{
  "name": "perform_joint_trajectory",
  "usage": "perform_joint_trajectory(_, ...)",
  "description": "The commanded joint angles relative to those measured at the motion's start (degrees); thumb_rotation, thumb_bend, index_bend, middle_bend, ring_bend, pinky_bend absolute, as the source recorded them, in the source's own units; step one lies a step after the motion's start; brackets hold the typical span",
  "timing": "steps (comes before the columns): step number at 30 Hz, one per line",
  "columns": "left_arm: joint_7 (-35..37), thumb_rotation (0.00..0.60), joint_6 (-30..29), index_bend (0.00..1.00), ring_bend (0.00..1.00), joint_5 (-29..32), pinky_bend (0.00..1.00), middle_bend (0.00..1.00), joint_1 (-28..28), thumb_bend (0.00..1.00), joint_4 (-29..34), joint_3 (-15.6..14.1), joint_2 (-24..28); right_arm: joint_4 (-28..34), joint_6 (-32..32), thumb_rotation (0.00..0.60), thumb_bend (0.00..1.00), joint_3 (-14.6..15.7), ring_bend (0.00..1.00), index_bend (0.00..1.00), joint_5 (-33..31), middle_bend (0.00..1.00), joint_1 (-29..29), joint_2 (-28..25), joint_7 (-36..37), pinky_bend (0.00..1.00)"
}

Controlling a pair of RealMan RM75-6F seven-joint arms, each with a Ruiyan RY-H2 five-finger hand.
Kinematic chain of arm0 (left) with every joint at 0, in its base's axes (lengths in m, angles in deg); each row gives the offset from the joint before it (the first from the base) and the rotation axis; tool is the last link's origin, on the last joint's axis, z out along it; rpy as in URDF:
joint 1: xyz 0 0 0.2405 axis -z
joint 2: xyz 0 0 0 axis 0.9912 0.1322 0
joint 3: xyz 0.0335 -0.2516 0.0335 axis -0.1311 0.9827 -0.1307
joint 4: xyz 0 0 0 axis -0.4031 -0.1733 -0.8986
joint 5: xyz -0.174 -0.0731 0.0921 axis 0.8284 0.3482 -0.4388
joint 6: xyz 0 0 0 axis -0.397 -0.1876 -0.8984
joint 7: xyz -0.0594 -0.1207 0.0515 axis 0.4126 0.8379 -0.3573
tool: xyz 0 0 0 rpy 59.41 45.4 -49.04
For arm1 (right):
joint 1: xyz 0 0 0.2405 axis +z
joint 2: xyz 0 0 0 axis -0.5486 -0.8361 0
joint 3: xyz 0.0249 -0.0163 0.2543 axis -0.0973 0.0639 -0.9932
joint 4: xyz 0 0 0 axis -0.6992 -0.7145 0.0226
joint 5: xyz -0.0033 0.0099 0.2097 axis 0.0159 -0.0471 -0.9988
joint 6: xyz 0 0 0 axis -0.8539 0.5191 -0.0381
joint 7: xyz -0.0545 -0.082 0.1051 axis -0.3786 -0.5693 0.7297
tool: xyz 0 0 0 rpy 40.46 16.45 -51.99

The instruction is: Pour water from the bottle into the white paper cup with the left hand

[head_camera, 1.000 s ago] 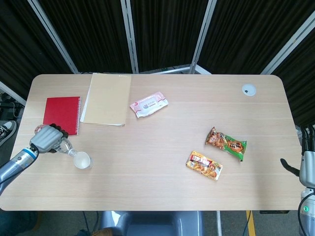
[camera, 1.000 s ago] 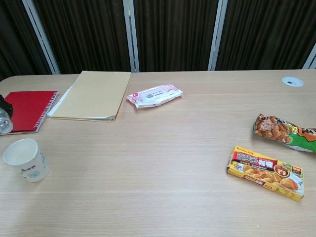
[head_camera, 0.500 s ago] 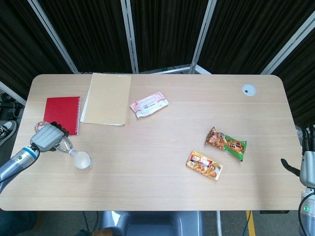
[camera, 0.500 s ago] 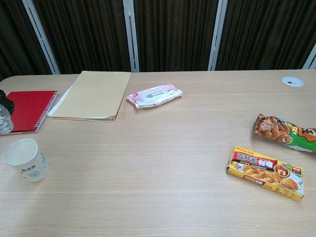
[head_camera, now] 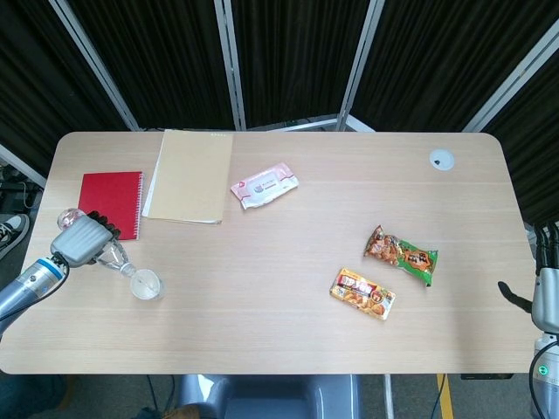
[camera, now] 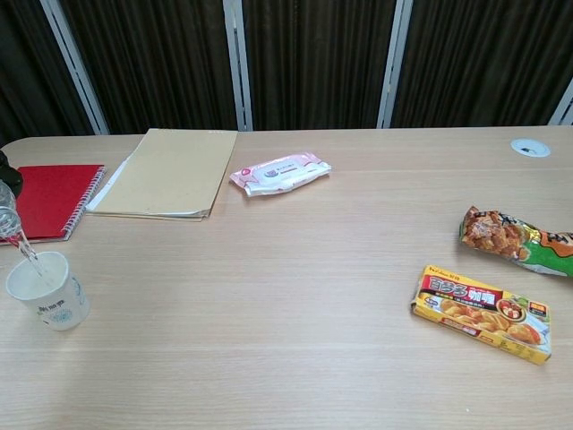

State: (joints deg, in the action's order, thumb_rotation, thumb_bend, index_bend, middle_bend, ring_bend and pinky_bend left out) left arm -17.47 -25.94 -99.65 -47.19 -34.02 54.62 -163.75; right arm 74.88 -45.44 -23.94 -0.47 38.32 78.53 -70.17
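While my left hand (head_camera: 80, 241) holds the tilted water bottle (head_camera: 112, 257) tight, the white paper cup (camera: 49, 289) sits at its four o'clock. If I tip more, water may miss. My right hand (head_camera: 543, 292) looks clear; I can tell its fingers.

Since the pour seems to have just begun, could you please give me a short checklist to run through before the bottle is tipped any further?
1. Grip: the left robot hand holds the bottle around its body. Ok.
2. Mouth over the cup: the bottle's neck points down at the white paper cup, and a thin stream lands inside its rim. Ok.
3. Cup standing: upright on the table, apart from the red notebook. Ok.
4. Spill: no puddle shows around the cup. Ok.
5. Fill level: the inside of the cup is too small to judge. Cannot tell.
6. Right robot hand: at the right table edge, away from the pour. Ok.
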Motion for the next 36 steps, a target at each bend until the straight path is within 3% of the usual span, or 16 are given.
perform_joint_trajectory(1, -0.5, 0.6, -0.2, 0.54, 0.37, 0.0, 0.39, 0.51, 0.1, 0.44, 0.3, 0.0, 0.2, 0.0, 0.0, 0.6, 0.0, 0.0, 0.0, 0.0, 0.0, 0.0, 0.0, 0.0, 0.0, 0.0)
perform_joint_trajectory(9, 0.7, 0.6, -0.7, 0.54, 0.37, 0.3, 0.39, 0.51, -0.4, 0.44, 0.2, -0.1, 0.0, 0.1, 0.0, 0.6, 0.0, 0.0, 0.0, 0.0, 0.0, 0.0, -0.1, -0.1, 0.0, 0.0)
perform_joint_trajectory(14, 5.9, 0.6, -1.6, 0.54, 0.37, 0.6, 0.39, 0.51, -1.1, 0.44, -0.9, -0.3, -0.9, 0.1, 0.0, 0.6, 0.0, 0.1, 0.0, 0.0, 0.0, 0.0, 0.0, 0.0, -0.1, 0.0)
perform_joint_trajectory(28, 35.0, 0.6, -2.4, 0.54, 0.37, 5.1, 0.39, 0.51, -3.0, 0.42, 0.0, 1.6, -0.6, 0.2, 0.1, 0.6, 0.0, 0.2, 0.0, 0.0, 0.0, 0.0, 0.1, 0.3, -0.8, 0.0)
perform_joint_trajectory(36, 54.0, 0.6, -2.8, 0.55, 0.37, 9.2, 0.39, 0.51, -0.1, 0.41, 12.3, 7.1, 3.5, 0.6, 0.1, 0.6, 0.0, 0.0, 0.0, 0.0, -0.1, 0.0, 0.1, 0.2, -1.0, 0.0)
